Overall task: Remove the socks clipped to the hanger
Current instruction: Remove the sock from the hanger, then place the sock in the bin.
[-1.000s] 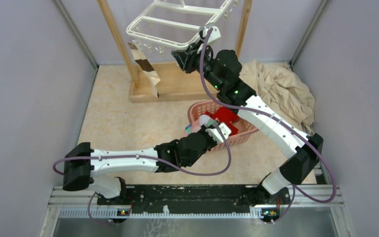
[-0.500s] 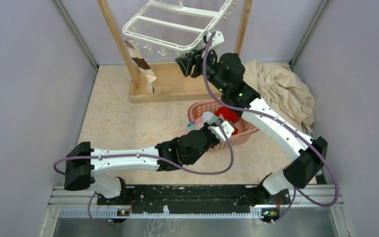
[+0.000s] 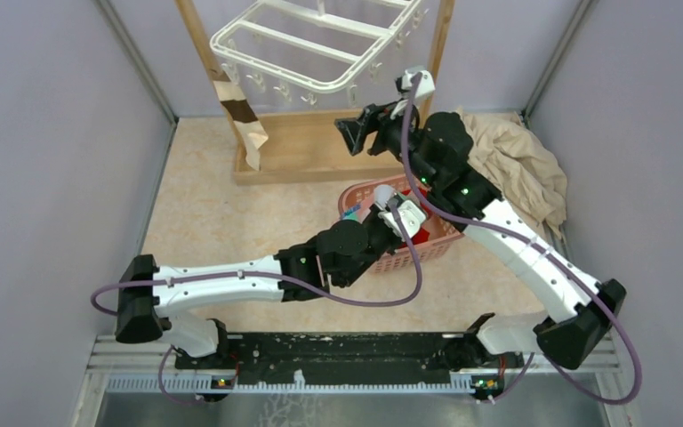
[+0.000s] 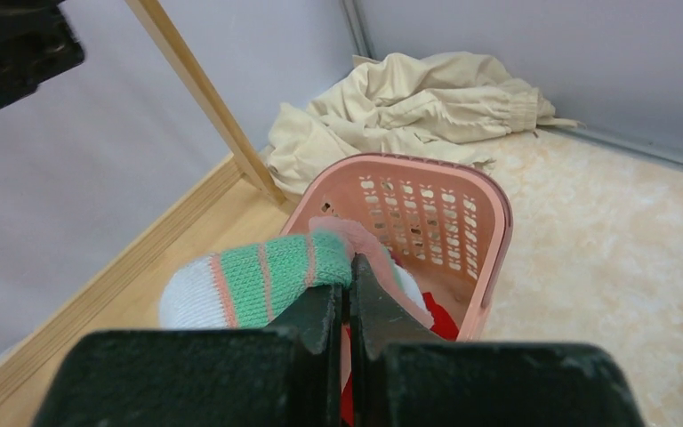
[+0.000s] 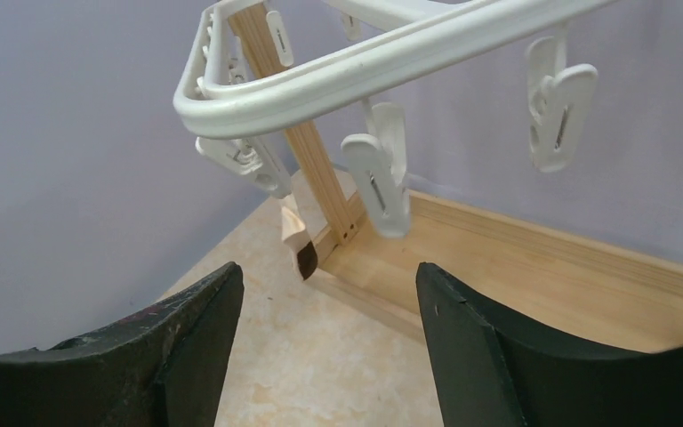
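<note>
Most clips on the hanger (image 3: 295, 82), upper centre of the top view, hung bare. One brown-striped sock (image 3: 243, 120) was clipped at its left corner, yet to be removed. The left hand (image 4: 349, 289) pinched a green-striped sock (image 4: 258, 280) over the pink basket (image 4: 503, 222). The right hand (image 5: 329, 271) was raised beneath the hanger's right edge, jaws wide and empty.

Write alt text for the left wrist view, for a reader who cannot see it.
The left tool, shut, pinches a white sock with green and pink stripes in front of a pink lattice plastic basket with red fabric inside. Behind it lie a crumpled beige cloth and a slanted wooden post.
</note>
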You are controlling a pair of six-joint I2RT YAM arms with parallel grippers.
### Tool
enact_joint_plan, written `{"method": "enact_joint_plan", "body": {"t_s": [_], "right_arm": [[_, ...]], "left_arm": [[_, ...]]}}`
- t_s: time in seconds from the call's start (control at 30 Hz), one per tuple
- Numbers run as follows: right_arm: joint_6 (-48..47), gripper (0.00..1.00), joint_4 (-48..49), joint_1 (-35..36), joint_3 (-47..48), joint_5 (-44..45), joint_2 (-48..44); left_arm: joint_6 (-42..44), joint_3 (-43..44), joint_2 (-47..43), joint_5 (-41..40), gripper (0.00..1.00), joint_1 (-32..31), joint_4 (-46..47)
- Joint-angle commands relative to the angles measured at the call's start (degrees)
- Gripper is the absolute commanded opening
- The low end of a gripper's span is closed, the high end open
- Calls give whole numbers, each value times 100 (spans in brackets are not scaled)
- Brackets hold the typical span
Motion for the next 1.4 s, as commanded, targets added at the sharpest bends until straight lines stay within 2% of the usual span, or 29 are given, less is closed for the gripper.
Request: {"method": "enact_joint_plan", "body": {"t_s": [0.0,0.23,0.43,0.7,0.97,1.2,1.27,1.37], "right_arm": [[11,73,-302,-68,-86,531,-678],[47,74,-912,-76,-196,1183,-1295],[91,74,-1144,-85,-221,1648,-1565],[144,75,-1282,-83,-363,1916,-1775],[177,75,-1367,-92,-421,2481,-1994],[134,77,-1449,-98,-403,2661,-2121],[118,77,-1458,-103,-404,2674,-2124],[111,77,-1458,-101,-407,2680,-2109]], "left_arm": [[66,368,72,194,1,-18,123],[20,756,375,502,2,173,178],[-507,1031,635,1110,2,678,122],[-899,1259,876,1703,2,1040,49],[-1161,1633,1161,2206,3,1133,54],[-1267,1682,1327,2270,3,1133,40],[-1300,1570,1326,2212,6,1133,46],[-1349,1352,1299,2057,18,1148,36]]}}
